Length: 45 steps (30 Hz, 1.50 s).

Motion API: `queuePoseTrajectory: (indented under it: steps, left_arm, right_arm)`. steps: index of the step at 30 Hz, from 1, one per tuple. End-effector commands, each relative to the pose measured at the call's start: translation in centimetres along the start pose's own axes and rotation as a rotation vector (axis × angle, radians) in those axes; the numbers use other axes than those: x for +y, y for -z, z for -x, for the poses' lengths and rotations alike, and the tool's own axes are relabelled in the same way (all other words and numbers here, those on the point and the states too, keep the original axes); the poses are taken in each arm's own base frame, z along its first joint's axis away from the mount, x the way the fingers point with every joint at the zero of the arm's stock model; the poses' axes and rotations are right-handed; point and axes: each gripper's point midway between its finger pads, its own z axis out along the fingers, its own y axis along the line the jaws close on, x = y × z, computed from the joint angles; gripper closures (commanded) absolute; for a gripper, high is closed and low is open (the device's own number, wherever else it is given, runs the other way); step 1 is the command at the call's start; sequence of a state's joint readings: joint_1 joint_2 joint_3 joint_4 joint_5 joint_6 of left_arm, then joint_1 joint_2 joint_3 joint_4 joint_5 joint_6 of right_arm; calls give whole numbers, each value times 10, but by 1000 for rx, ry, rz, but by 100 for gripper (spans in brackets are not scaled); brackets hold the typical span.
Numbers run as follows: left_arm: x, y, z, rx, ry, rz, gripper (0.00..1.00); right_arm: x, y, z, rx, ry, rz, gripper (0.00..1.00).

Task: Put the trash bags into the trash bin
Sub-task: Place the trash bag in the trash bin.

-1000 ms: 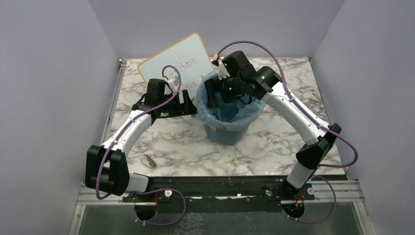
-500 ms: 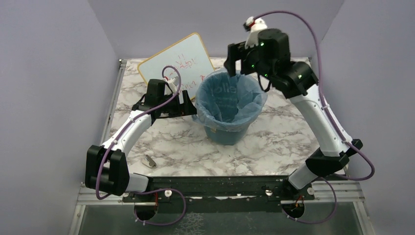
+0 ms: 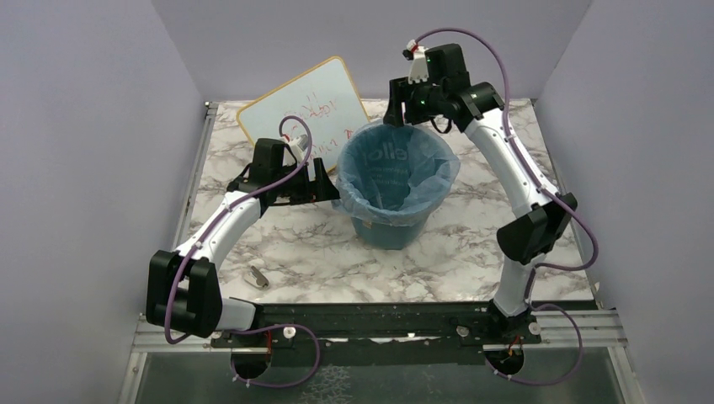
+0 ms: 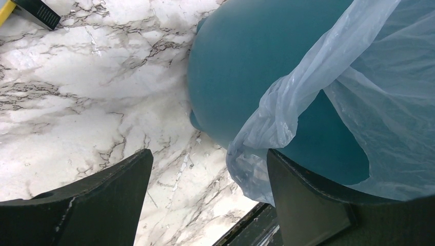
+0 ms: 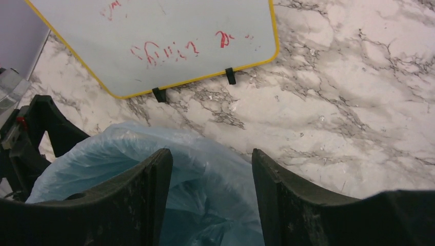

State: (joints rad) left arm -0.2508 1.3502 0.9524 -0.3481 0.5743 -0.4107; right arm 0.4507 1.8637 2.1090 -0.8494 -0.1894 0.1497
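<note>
The teal trash bin (image 3: 391, 231) stands mid-table, lined with the pale-blue trash bag (image 3: 396, 168), whose edge is folded over the rim. My left gripper (image 3: 328, 181) is open at the bin's left side. In the left wrist view, the hanging bag edge (image 4: 277, 123) drapes down the bin wall (image 4: 241, 61) against the inner face of the right finger (image 4: 308, 200). My right gripper (image 3: 397, 118) hovers over the bin's far rim. Its jaws (image 5: 210, 154) stand apart, with the bag's rim (image 5: 205, 174) below and between them.
A yellow-framed whiteboard (image 3: 303, 109) with red writing leans at the back left, just behind the bin. A small grey object (image 3: 258, 276) lies on the marble table (image 3: 471, 244) near the left arm's base. Walls close in the left, right and back.
My right arm has swung back from over the middle of the bin to its far rim, and its jaws have narrowed. The left arm and the bin have not moved.
</note>
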Motion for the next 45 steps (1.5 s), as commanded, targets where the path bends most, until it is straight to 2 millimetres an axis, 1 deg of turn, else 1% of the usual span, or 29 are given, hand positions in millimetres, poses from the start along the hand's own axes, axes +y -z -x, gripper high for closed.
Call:
queuePoseTrajectory:
  steps: [1, 6, 10, 12, 13, 15, 17, 18, 20, 21, 23, 24, 26, 28, 30, 31, 33, 34, 36, 38, 39, 41, 42, 44, 45]
  left_arm:
    - [-2, 3, -1, -3, -22, -4, 17]
    - [-1, 3, -1, -1, -23, -2, 17]
    - [0, 1, 0, 5, -29, 0, 17]
    - [1, 0, -1, 9, -28, 4, 17]
    - [2, 0, -1, 10, -28, 4, 17]
    - [2, -1, -2, 15, -26, 5, 17]
    - [4, -2, -2, 19, -27, 6, 17]
    - [4, -2, -3, 20, -27, 8, 17]
    - [5, -4, -2, 23, -26, 9, 17]
    - [6, -4, -3, 25, -24, 10, 17]
    - [7, -5, -3, 28, -22, 13, 17]
    - [7, -5, -3, 27, -23, 16, 18]
    - [8, -3, -4, 22, -27, 22, 18]
    - [10, 0, -4, 10, -31, 46, 18]
    - [14, 4, -2, -10, -35, 77, 16]
    - [16, 6, 0, -22, -35, 94, 16]
    - [19, 10, 5, -49, -31, 130, 14]
    - [21, 12, 8, -67, -29, 150, 13]
    - [27, 19, 17, -112, -16, 203, 11]
    - [33, 31, 30, -174, -2, 273, 9]
    - [34, 37, 36, -201, 0, 294, 7]
    - [25, 54, 54, -271, -18, 307, 4]
    - [18, 63, 64, -304, -31, 309, 2]
    - [2, 80, 83, -365, -69, 300, 1]
    - [-7, 88, 92, -388, -90, 291, 1]
  right_arm:
    - [5, -3, 11, -2, 86, 51, 37]
    - [-10, -29, -4, 62, 125, 11, 37]
    - [-8, -52, -32, 165, 102, 63, 41]
    - [-15, -61, -45, 211, 90, 41, 41]
    - [-20, -64, -47, 221, 88, 10, 41]
    - [-33, -66, -43, 220, 89, -61, 41]
    - [-38, -63, -30, 188, 93, -99, 40]
    - [-38, -60, -22, 163, 88, -114, 39]
    - [-42, -54, -7, 106, 70, -156, 32]
    - [-46, -51, 0, 76, 62, -188, 30]
    - [-61, -41, 15, 15, 62, -292, 28]
    - [-74, -33, 23, -15, 57, -376, 26]
    - [-100, -11, 38, -84, 25, -532, 23]
    - [-119, 16, 51, -151, -23, -603, 20]
    - [-134, 41, 56, -218, -96, -619, 18]
    - [-145, 54, 56, -248, -136, -618, 18]
    - [-151, 75, 49, -313, -207, -594, 16]
    - [-157, 72, 26, -299, -240, -598, 16]
    - [-152, 86, 6, -353, -273, -570, 14]
    - [-156, 95, -24, -374, -335, -574, 14]
    - [-160, 97, -44, -363, -380, -580, 13]
    - [-171, 100, -83, -320, -482, -592, 13]
    - [-177, 98, -104, -286, -530, -588, 13]
    - [-185, 91, -141, -217, -623, -541, 12]
    - [-184, 86, -158, -173, -677, -493, 12]
